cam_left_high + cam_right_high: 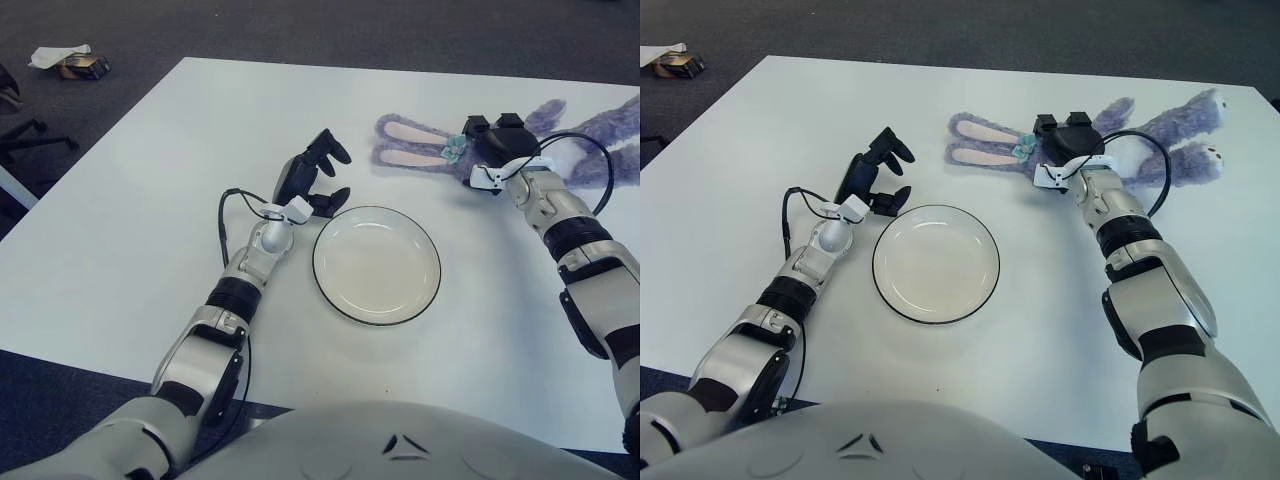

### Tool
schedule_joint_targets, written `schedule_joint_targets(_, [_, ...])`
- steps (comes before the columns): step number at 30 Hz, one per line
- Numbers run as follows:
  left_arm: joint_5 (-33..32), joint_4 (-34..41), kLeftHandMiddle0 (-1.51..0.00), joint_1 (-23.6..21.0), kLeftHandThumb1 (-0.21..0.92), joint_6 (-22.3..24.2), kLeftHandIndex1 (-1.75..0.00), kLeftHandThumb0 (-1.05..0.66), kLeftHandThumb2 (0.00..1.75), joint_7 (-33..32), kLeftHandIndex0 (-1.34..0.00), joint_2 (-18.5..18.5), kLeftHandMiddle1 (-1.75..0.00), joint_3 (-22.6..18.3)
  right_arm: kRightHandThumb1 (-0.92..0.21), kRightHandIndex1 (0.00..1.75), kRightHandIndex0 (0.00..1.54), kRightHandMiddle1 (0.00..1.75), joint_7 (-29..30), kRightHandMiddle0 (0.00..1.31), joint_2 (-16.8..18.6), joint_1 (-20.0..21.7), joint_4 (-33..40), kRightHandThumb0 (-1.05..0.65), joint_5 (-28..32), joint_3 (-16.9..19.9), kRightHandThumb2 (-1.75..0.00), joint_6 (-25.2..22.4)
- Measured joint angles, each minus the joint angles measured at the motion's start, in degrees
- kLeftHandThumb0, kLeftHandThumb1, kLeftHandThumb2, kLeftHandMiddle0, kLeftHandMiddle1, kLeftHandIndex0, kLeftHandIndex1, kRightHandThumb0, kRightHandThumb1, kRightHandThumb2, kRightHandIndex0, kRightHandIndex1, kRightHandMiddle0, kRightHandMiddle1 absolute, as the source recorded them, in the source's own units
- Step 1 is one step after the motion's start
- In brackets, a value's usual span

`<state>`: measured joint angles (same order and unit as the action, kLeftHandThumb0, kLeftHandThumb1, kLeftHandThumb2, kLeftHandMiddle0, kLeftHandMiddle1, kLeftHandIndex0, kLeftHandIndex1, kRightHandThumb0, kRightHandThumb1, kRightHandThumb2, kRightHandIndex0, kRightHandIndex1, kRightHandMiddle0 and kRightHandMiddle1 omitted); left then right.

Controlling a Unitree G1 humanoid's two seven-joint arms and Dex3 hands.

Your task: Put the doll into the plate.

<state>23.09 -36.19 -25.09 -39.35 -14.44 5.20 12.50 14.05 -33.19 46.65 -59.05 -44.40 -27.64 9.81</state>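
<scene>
Purple plush is what I look to first: the doll (1110, 135), a long-eared rabbit, lies flat on the white counter (130, 200) at its far right, ears pointing toward the middle and legs stretched out to the right edge; a small teal bow (452, 150) sits at the base of the ears; my right hand (497, 146) is directly on top of the doll's head, its dark fingers (1058, 125) pressed down over the plush, though I cannot tell from either eye whether they have actually closed on it or only cover it; the right forearm runs back from there toward me along the right side, wrist bent so the palm faces down, with a black cable (590, 160) looping over the doll's body; the doll is well apart from the plate (376, 264), which stands near the middle of the counter, round, white with a dark rim, and bare; my left hand (312, 180) shows just beside the plate's upper left rim, raised on its wrist with the fingers (328, 150) spread and holding nothing, one lower finger close to the rim; on the floor beyond the counter's far left corner I see a crumpled paper (57, 55) and a small box (82, 68).
</scene>
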Motion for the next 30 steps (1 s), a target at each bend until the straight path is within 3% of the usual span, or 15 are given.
schedule_joint_targets(6, [0.49, -0.22, -0.56, -0.01, 0.42, -1.19, -1.75, -0.01, 1.20, -1.32, -0.31, 0.17, -1.70, 0.12, -0.29, 1.75, 0.61, 1.75, 4.77, 0.83, 0.04, -0.12, -2.61, 0.47, 1.17, 1.14, -1.34, 1.17])
schedule_joint_targets(14, [1.35, -0.61, -0.54, -0.06, 0.42, -1.47, -1.75, -0.01, 1.20, -2.29, -0.31, 0.55, -1.71, 0.31, -0.32, 1.75, 0.60, 1.75, 7.64, 0.95, 0.04, -0.25, -5.10, 0.47, 3.37, 2.46, -1.31, 4.92])
schedule_joint_targets(23, [1.76, -1.10, -0.54, -0.29, 0.44, -1.73, -1.75, -0.01, 1.17, -2.47, -0.31, 0.83, -1.69, 0.45, -0.18, 1.75, 0.72, 1.75, 6.72, 0.97, -0.38, -0.23, -5.18, 0.52, 5.15, 3.56, -1.48, 6.76])
schedule_joint_targets(30, [1.46, -2.16, -0.54, -0.97, 0.44, -1.68, -1.75, -0.01, 1.16, -1.60, -0.31, 1.36, -1.67, 0.39, -0.13, 1.75, 0.76, 1.75, 1.42, 1.01, -3.52, -2.40, 2.73, 0.54, 6.79, 5.26, -1.54, 7.37])
